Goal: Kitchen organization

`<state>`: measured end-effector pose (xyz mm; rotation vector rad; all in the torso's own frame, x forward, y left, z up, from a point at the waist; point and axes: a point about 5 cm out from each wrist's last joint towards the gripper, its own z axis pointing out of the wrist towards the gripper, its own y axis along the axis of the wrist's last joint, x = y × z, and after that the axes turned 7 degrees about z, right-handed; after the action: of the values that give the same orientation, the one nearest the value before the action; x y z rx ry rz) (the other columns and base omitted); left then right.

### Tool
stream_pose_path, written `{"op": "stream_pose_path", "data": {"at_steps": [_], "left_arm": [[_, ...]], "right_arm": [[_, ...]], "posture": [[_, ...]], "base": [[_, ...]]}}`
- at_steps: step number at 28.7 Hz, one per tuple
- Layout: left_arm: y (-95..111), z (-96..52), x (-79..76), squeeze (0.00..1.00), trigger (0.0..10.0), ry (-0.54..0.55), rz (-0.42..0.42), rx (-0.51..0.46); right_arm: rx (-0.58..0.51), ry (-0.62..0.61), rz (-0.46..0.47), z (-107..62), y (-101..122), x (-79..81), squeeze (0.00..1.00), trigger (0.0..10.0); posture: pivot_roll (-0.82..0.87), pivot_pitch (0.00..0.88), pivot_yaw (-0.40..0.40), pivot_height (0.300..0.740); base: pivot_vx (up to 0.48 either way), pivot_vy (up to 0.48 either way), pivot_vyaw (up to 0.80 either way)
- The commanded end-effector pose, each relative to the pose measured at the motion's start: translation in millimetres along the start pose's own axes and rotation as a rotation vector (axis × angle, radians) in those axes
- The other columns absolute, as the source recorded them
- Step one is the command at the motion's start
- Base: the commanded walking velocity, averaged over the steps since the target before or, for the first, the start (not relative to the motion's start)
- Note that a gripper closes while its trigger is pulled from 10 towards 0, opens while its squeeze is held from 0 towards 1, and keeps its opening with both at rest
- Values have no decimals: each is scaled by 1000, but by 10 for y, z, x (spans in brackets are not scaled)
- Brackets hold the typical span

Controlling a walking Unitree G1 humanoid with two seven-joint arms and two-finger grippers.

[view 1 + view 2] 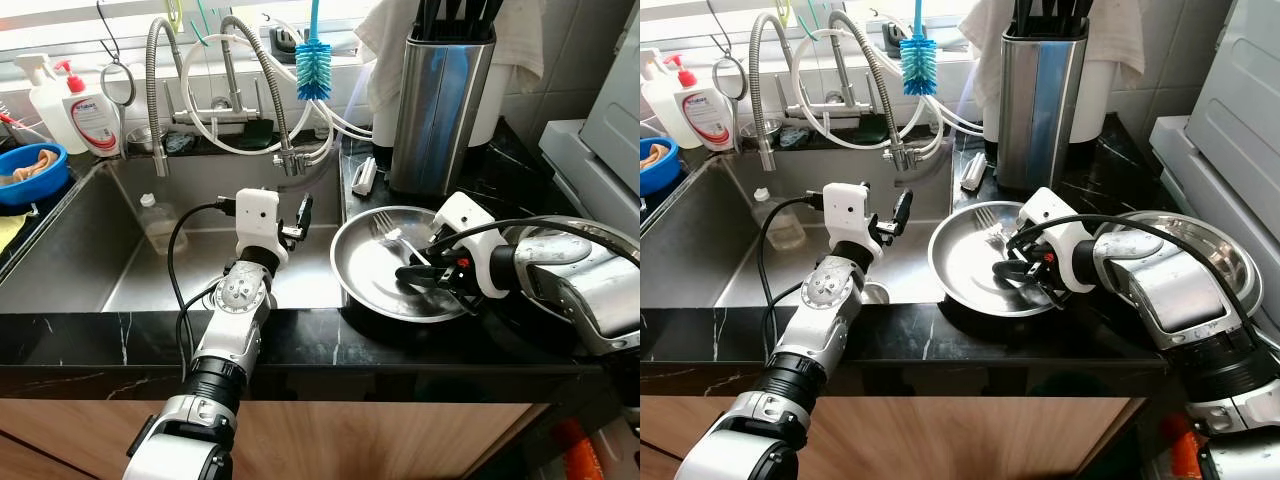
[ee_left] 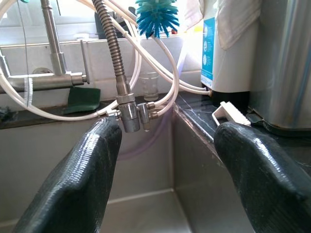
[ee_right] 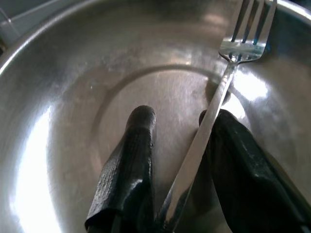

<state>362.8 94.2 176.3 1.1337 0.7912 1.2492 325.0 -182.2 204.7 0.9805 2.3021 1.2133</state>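
**Operator:** Starting with the biggest thing, I have the steel sink (image 1: 120,250) ahead on my left, set into a black marble counter (image 1: 100,330). A clear bottle (image 1: 158,222) lies in the basin.

**Observer:** And on the counter?

**Operator:** A tall steel canister (image 1: 440,105) stands at the back, right of the sink. In front of it sits a round steel plate (image 1: 365,275) at the sink's right edge.

**Observer:** Where are your arms?

**Operator:** My left gripper (image 2: 167,160) hovers above the sink, fingers spread wide with nothing between them, pointing toward the tap hoses (image 2: 124,82) and a blue bottle brush (image 1: 313,68). My right gripper (image 3: 177,145) is down in the plate.

**Observer:** Holding anything?

**Operator:** A fork (image 3: 214,107) lies in the plate, tines away from me. Its handle runs between my right fingers, against one finger; the other stands apart, so the jaws are partly open, not clamped.
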Motion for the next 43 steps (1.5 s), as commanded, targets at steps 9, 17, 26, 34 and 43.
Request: {"op": "stream_pose_path", "data": {"at_steps": [9, 17, 26, 34, 43], "left_arm": [[62, 35, 68, 0, 10000, -4, 11, -12], [92, 42, 126, 0, 10000, 25, 33, -30], [127, -23, 259, 0, 10000, 149, 28, -75], [81, -66, 298, 0, 10000, 189, 46, -66], [104, -122, 299, 0, 10000, 233, 27, -95]], "right_arm": [[-175, -48, 1, -58, 350, 12, 0, 0], [-655, -174, -83, -284, 948, 110, 0, 10000], [-858, -415, -24, -146, 632, 304, 0, 10000], [-960, -528, 22, -81, 473, 395, 0, 10000], [-973, -589, -15, 63, 332, 566, 0, 10000]], "posture": [[-314, 0, 126, 740], [-303, 0, 133, 740], [-303, 0, 140, 740], [-319, 0, 146, 740], [-310, 0, 147, 740]], "base": [[0, 0, 0], [0, 0, 0], [0, 0, 0], [0, 0, 0], [0, 0, 0]]}}
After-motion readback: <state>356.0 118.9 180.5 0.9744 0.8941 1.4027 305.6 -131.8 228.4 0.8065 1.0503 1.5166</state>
